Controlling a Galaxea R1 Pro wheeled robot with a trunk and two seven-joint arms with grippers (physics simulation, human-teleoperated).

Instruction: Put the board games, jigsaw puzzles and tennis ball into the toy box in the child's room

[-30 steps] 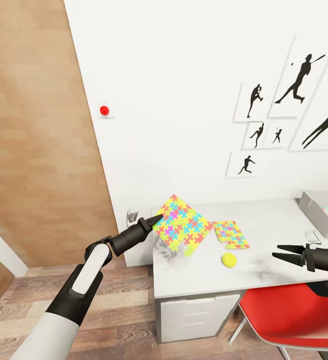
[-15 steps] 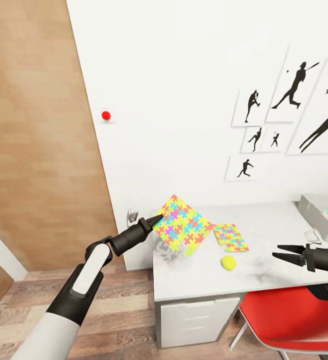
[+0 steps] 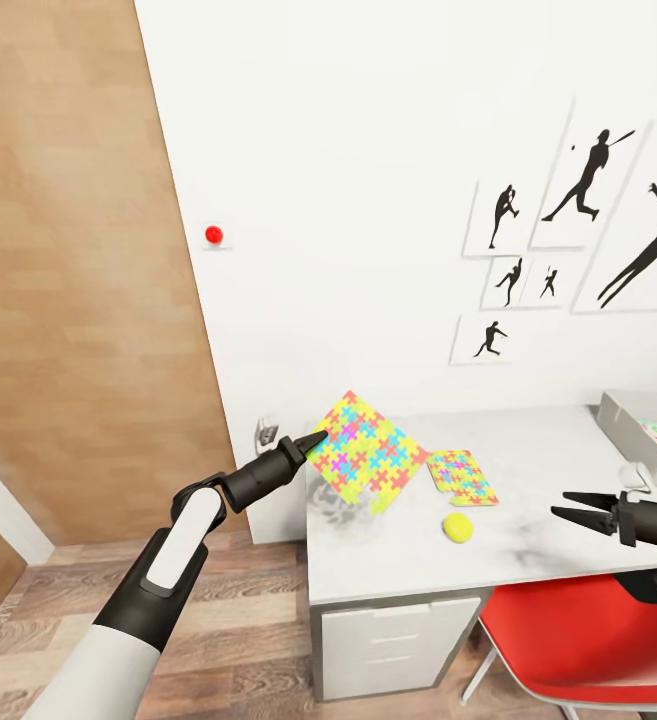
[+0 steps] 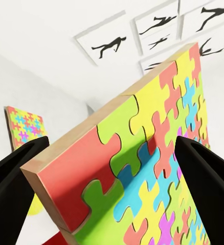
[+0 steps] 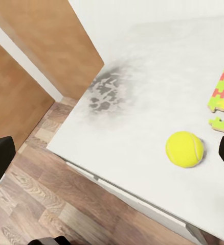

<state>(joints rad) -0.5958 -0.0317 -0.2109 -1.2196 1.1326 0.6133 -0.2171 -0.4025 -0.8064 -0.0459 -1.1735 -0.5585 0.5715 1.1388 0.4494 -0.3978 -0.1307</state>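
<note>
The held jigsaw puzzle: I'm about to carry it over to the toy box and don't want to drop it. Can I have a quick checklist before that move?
1. Left claw shut on the large jigsaw puzzle: ok, a finger on each face.
2. Puzzle lifted off the table: ok, tilted, shadow beneath.
3. Grip depth: not ok, only a corner is pinched.
4. Toy box in sight: ok, at the table's far right.
5. Right claw free: ok, open, empty.
6. Room in the box: cannot tell.
</note>
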